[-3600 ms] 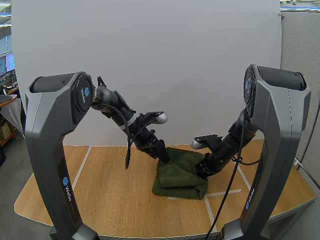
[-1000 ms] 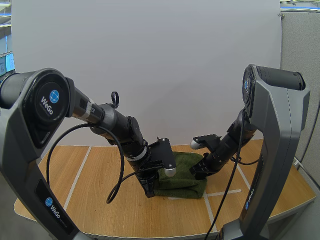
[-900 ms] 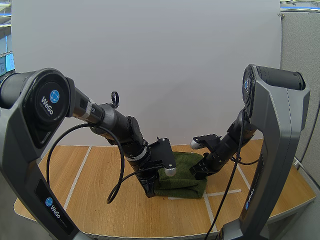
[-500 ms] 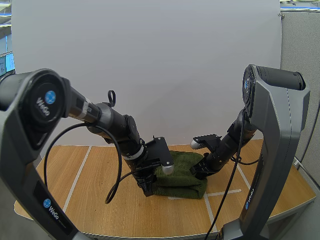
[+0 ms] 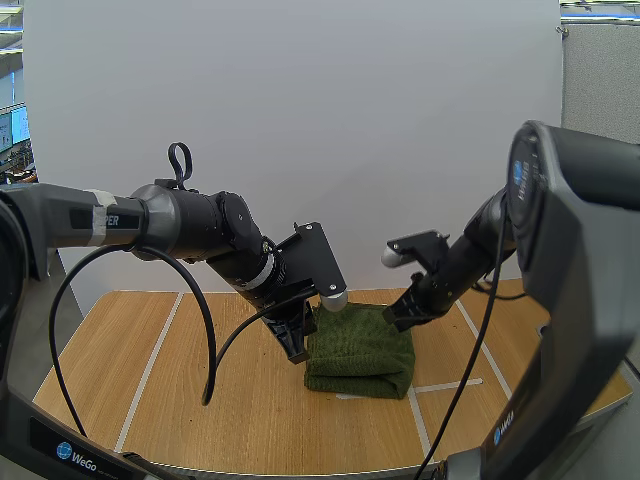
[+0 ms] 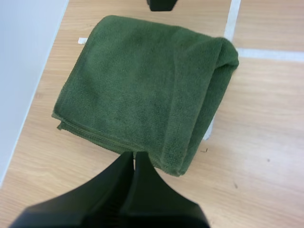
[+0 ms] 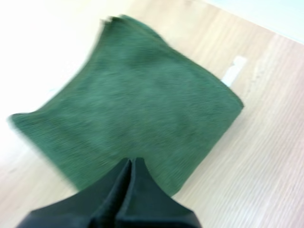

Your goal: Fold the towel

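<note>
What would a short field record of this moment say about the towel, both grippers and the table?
towel: dark green, folded into a thick rectangle, lying flat on the table
left gripper: fingers together, holding nothing, at the towel's edge
right gripper: fingers together, holding nothing, over the towel's opposite edge
table: wooden, with white tape lines

"WeGo" on the left arm's grey housing (image 5: 78, 452), well left of the towel (image 5: 360, 350); letters "PER" on its black forearm (image 5: 118, 219).

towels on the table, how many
1. The folded green towel lies on the table, between the left gripper and the right gripper; no other seems hidden.
</note>
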{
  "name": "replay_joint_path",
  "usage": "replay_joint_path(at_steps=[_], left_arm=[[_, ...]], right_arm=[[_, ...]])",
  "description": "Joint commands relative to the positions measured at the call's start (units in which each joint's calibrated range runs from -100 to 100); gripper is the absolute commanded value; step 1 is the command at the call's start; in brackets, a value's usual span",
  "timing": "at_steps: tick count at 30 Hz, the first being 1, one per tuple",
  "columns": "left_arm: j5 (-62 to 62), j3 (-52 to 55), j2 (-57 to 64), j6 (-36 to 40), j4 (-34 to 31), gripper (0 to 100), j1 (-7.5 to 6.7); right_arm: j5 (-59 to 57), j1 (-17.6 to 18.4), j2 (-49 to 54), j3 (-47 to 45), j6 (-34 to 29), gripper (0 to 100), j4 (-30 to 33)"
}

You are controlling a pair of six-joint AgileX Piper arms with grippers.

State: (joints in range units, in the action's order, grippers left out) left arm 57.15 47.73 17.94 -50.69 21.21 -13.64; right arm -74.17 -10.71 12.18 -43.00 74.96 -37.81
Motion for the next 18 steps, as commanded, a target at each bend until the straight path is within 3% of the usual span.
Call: replay_joint_path(at_steps=[1,8,13,18], left_arm=[[-0.09,0.11,0.55,3.02,3.24,0,0.1],[-11.84,-0.7,-1.82,2.18,5.77,0,0.1],[-9.23,-6.81,-11.59,2.07,6.52,0,0.1],[2.04,-15.25,-22.86,-0.33,10.75,0,0.1]], right_arm=[[-14.01,-0.02,8.09,-0.15,-3.03,0,4.42],[-8.35,-0.02,6.93,-0.15,-3.47,0,4.9],[-7.64,-0.02,5.67,-0.15,-3.47,0,2.95],[-8.02,-0.02,5.67,-0.15,-3.47,0,2.95]])
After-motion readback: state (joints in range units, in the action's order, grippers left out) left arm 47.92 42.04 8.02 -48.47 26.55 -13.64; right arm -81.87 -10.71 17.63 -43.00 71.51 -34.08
